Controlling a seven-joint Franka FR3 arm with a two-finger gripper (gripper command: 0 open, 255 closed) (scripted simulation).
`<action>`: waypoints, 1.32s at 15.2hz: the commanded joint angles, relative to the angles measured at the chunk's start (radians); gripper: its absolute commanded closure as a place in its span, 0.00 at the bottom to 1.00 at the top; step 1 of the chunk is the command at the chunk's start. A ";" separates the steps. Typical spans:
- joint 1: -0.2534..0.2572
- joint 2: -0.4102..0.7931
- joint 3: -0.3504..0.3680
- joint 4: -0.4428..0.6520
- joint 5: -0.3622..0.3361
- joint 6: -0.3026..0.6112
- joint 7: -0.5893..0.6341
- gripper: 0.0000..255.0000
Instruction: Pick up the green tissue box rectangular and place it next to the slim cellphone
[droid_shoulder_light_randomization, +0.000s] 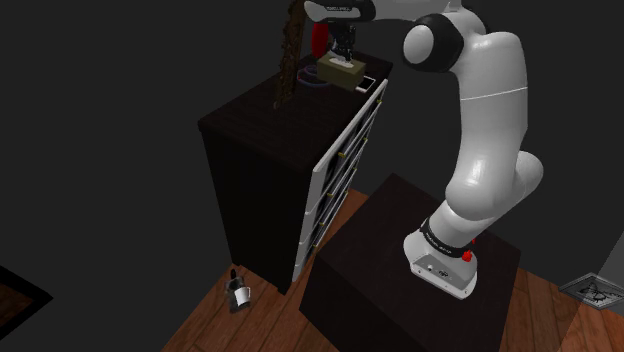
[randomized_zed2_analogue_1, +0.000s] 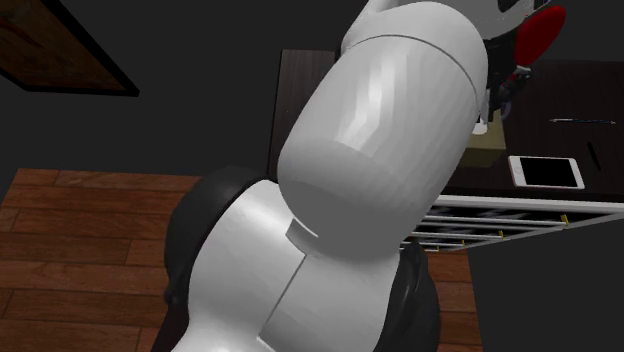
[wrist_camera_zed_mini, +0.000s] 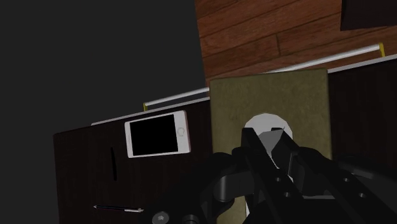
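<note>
Got fingers (wrist_camera_zed_mini: 253, 147) clenched top-down on the olive-green rectangular tissue box (wrist_camera_zed_mini: 229, 127), to park it beside the slim white cellphone (wrist_camera_zed_mini: 158, 135).

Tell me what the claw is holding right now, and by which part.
The claw clasps the olive-green tissue box by the white tuft at the middle of its top.

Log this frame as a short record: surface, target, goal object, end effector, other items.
surface: dark dresser top
target: olive-green tissue box, at the dresser's drawer-side edge
goal object: white cellphone, black screen, lying flat beside the box, a gap between them
end effector: above the box's top face
other: pen on the dresser
</note>
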 joint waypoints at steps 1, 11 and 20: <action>-0.023 0.066 -0.010 0.075 -0.001 0.011 -0.033 1.00; -0.051 0.129 -0.015 0.041 -0.006 0.109 -0.007 1.00; -0.054 0.135 -0.014 0.005 -0.009 0.146 0.015 1.00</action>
